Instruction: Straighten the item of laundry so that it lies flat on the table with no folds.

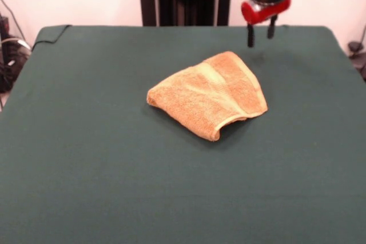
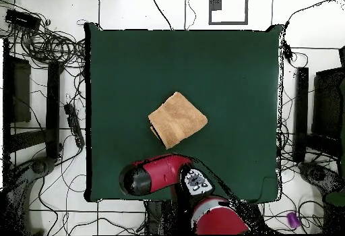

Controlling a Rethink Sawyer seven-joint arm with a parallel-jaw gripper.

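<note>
towel [image 1: 209,95] folded, gripper [image 1: 259,34] open in front view

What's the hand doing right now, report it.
Hand: open and empty, hanging above the far part of the table, clear of the towel.

We see small folded orange-tan terry towel [image 1: 209,94] near middle of large green-clothed table [image 1: 103,170], red-and-black gripper [image 1: 259,36] above table behind towel
</note>
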